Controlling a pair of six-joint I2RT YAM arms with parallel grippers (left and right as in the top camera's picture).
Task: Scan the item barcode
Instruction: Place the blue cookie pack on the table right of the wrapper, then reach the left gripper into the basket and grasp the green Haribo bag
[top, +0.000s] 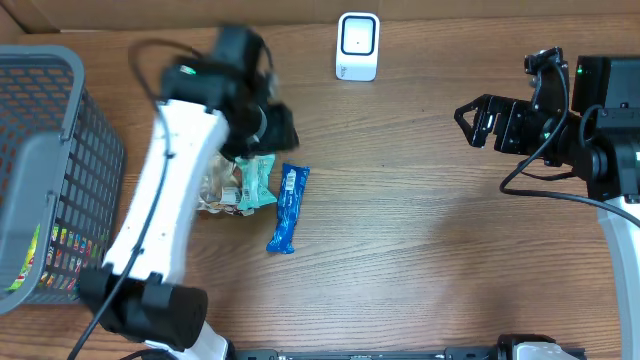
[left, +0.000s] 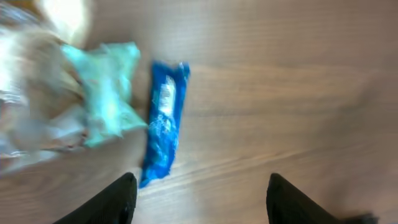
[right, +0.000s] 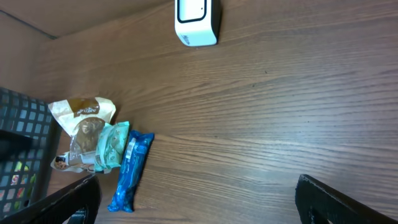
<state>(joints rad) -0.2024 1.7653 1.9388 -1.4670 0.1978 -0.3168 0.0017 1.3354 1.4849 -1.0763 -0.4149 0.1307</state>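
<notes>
My left fingers (left: 118, 199) stand apart with nothing between them, hanging above the bare wood of the counter (left: 280, 93), so I hold nothing at this moment. The blue packet (left: 163, 124) lies flat just up and left of them in the left wrist view. In the overhead view it sits left of centre, at the right edge of a small cluster. I take it for the item to scan because it is the easiest piece to reach. Its long sides are free on the right and it does not overlap its neighbours as much as they overlap each other. The teal packet (top: 258, 182) touches it on the left, and the tan packet (top: 215, 190) lies beyond that. A grip across the blue packet's narrow width would need care not to drag the teal one along. The left wrist picture is blurred, so I cannot read any barcode or tell which face is up. The scanner (top: 357, 45) stands at the top centre of the overhead frame, well apart from the cluster. My right fingers (right: 329, 199) are spread wide and empty at the right of the overhead frame, clear of the path, probably waiting. The basket (top: 60, 150) sits at the far left.
</notes>
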